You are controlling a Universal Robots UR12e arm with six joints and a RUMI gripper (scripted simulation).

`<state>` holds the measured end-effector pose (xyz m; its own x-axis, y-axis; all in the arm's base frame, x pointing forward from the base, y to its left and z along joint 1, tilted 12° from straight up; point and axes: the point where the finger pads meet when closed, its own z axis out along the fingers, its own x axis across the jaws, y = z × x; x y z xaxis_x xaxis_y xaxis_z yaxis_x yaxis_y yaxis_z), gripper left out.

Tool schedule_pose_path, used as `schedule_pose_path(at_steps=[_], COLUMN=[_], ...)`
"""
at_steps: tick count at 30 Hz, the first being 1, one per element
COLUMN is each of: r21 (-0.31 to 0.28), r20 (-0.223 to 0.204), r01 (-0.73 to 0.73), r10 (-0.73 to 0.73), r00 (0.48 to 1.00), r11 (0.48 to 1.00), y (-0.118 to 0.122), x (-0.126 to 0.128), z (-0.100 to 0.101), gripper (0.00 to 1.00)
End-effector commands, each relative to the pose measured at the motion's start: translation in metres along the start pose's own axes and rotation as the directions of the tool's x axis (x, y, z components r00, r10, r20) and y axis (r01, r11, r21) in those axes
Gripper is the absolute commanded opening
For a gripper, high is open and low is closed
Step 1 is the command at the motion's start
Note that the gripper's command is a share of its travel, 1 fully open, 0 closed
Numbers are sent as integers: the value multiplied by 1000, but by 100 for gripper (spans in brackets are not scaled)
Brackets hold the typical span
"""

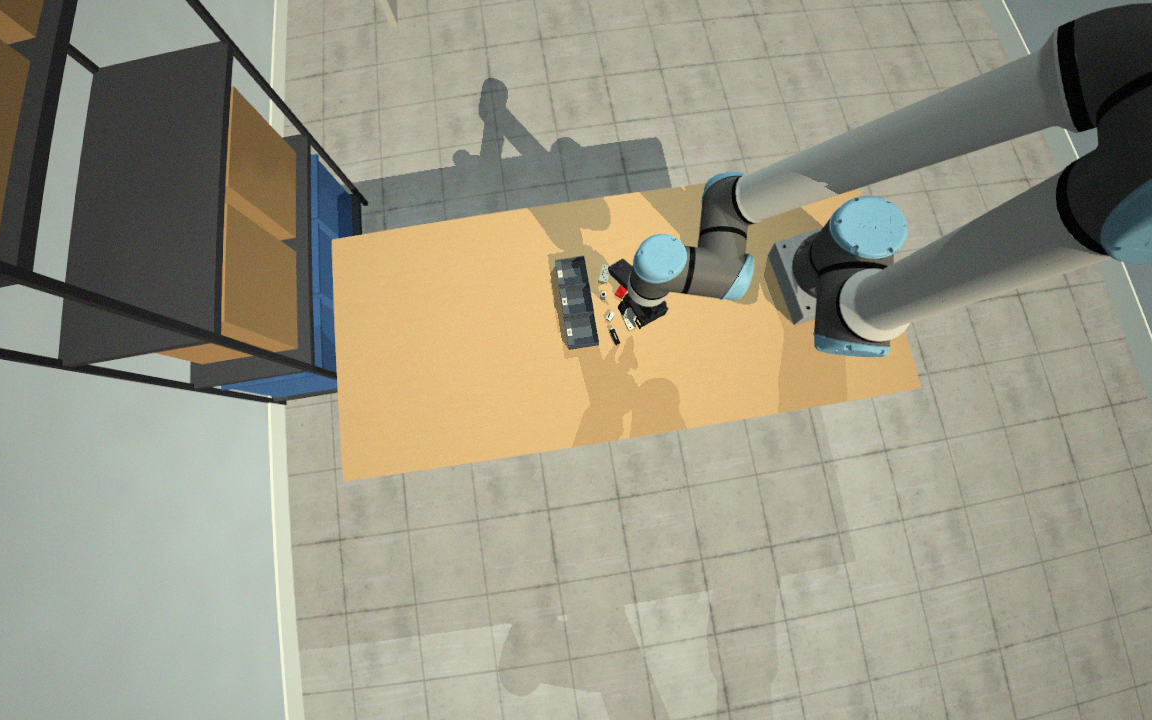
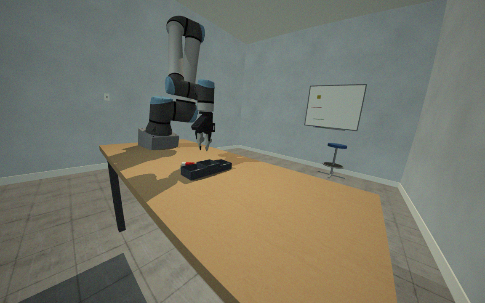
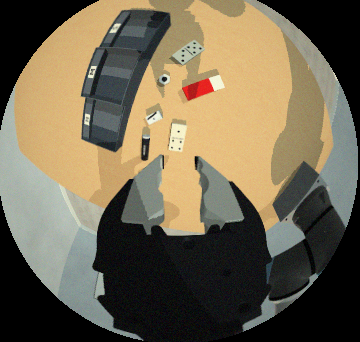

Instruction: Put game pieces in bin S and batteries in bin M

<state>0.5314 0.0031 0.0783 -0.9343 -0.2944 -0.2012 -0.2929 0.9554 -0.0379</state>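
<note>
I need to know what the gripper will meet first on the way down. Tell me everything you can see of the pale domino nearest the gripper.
The pale domino is a small cream rectangular tile with black pips on its upper face and a dividing line across the middle; the pip count is too small to read. It lies flat on the wooden table, just beyond the fingertips of the gripper, untouched. A black battery lies beside it, apart.
</note>
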Motion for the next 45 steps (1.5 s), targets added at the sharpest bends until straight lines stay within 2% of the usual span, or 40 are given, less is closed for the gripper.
schedule_pose_path(at_steps=[1,35,41,45], r21=[14,14,14,14], r20=[-2,-2,-2,-2], r01=[-107,-107,-107,-107], r10=[107,107,107,107], r00=[994,994,994,994], r11=[994,994,994,994], y=[0,-1,-1,-1], x=[-2,-2,-2,-2], z=[0,0,24,32], gripper=[24,24,24,24])
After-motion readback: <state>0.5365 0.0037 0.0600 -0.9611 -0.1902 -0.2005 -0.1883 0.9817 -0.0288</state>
